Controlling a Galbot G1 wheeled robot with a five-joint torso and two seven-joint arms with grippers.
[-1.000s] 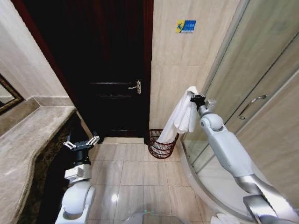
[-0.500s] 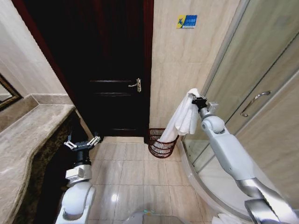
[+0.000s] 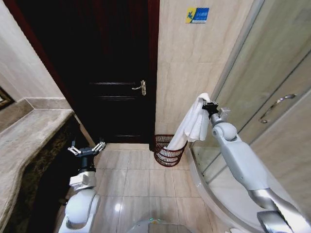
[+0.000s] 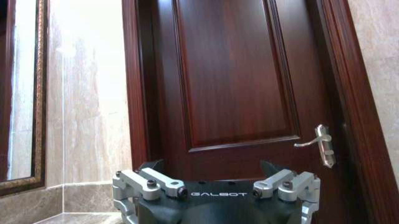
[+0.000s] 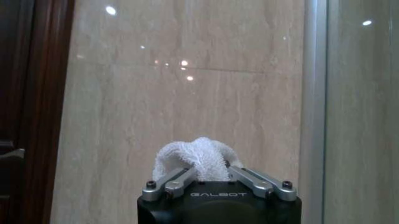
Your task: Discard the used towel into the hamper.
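Hamper [image 3: 168,151] on tiled bathroom floor [image 3: 131,182]

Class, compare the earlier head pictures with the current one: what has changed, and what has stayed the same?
The whole head view has shifted, so the camera moved. The right gripper still grips the white towel, raised, with its lower end hanging into the hamper. Nothing was taken or released. The left gripper stays open and idle, low beside the counter.

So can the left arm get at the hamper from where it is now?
Probably yes. The left claw hangs open over bare floor tiles, with nothing standing between it and the hamper. The towel stays in the right claw.
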